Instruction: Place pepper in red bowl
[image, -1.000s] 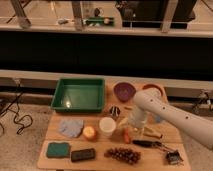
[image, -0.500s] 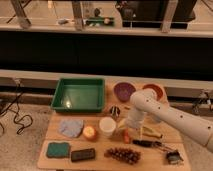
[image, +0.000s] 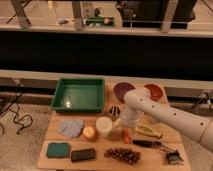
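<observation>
One slatted wooden table (image: 152, 156), pale brown, holding the following.

- Green tray (image: 78, 95): rectangular, glossy plastic, raised walls, at the back left.
- Purple bowl (image: 122, 90): round, matte, at the back, right of the tray.
- Red bowl (image: 156, 90): round, orange-red rim with a darker inside, just right of the purple bowl, its near edge hidden by the arm.
- Pepper (image: 127, 135): small, slim, orange-red, finger-shaped, lying on the wood right of the white cup and well apart from the red bowl.
- White cup (image: 104, 125): upright, smooth, cylindrical.
- Round orange-yellow fruit (image: 89, 132), just left of the cup.
- Blue-grey cloth (image: 70, 127), soft and crumpled.
- Green sponge (image: 58, 149), flat, rough-looking.
- Dark block (image: 83, 154), rectangular.
- Grape bunch (image: 122, 154), dark and knobbly.
- Pale yellowish piece (image: 147, 131), elongated, right of the pepper.

Arm (image: 165, 116): white, smooth, rounded, reaching in from the right. Gripper (image: 125, 126): low over the table, directly above the pepper; it is wide open and holding nothing.
</observation>
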